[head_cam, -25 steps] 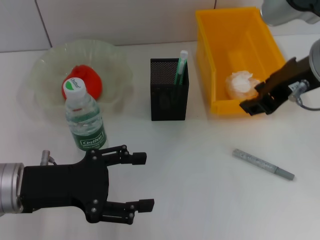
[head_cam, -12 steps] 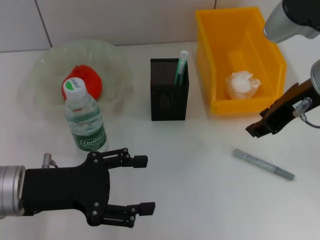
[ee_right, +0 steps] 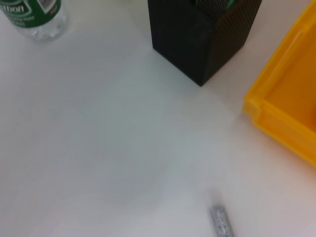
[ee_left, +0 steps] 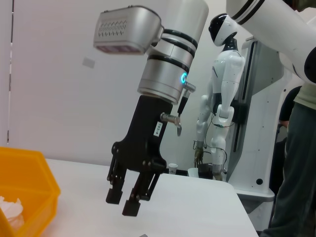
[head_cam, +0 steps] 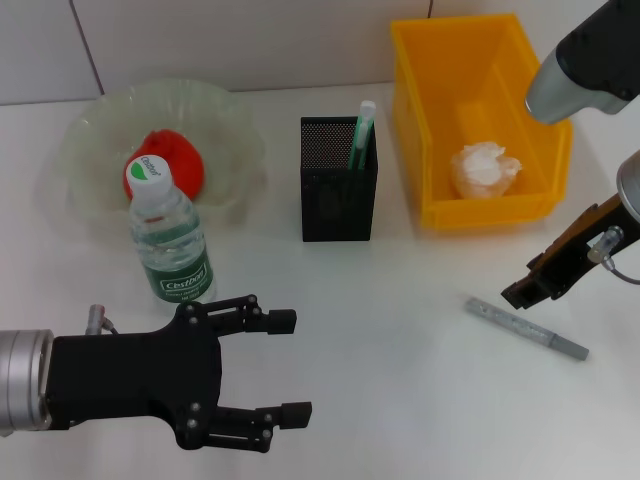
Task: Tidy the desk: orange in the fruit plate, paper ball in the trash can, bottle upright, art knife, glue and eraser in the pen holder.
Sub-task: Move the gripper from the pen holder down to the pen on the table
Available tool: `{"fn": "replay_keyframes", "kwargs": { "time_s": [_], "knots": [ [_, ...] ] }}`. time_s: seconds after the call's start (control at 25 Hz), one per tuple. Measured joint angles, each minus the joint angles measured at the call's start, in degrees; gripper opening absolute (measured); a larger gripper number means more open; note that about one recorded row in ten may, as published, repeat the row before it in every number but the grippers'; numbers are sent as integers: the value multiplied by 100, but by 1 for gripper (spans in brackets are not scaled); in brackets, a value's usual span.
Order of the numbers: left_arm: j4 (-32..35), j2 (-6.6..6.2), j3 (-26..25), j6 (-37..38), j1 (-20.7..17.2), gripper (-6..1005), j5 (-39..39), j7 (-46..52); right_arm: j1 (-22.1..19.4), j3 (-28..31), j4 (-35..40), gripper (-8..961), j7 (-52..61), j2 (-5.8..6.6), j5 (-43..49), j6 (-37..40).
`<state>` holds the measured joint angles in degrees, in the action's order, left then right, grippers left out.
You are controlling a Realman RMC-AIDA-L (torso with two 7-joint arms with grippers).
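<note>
The reddish orange (head_cam: 172,160) lies in the clear fruit plate (head_cam: 95,125) at the back left. In front of the plate the bottle (head_cam: 171,243) stands upright, its base also showing in the right wrist view (ee_right: 34,17). The paper ball (head_cam: 485,168) rests in the yellow trash can (head_cam: 480,215). A green-and-white stick (head_cam: 362,133) stands in the black pen holder (head_cam: 339,182). The grey art knife (head_cam: 527,328) lies flat on the table at the right. My right gripper (head_cam: 522,294) hangs open well above the table near the knife's middle. My left gripper (head_cam: 285,366) is open at the front left. The eraser is out of view.
The white desk (head_cam: 400,400) meets a tiled wall at the back. The yellow bin's front wall (ee_right: 284,126) stands close behind the knife's tip (ee_right: 221,223). The pen holder (ee_right: 202,34) is between the bottle and the bin. The left wrist view shows my right gripper (ee_left: 122,202).
My right gripper has moved from the front edge of the yellow bin toward me and to the right, down near the art knife. The left arm has hardly moved.
</note>
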<state>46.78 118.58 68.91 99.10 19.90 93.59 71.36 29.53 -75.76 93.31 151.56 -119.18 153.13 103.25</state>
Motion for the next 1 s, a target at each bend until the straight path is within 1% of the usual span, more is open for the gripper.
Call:
{"fn": "replay_keyframes", "kwargs": {
  "time_s": [0.36,0.68,1.0],
  "knots": [
    [-43,3,-1,-29,34,861,-1,-21,4,-5,-345,459,-233,7,189,-134],
    [-66,7,5,-42,40,861,-12,-54,10,-58,-472,459,-911,9,340,-128],
    [-73,17,55,-40,46,861,-36,-59,49,-71,-620,460,-1286,9,443,-178]
  ]
}}
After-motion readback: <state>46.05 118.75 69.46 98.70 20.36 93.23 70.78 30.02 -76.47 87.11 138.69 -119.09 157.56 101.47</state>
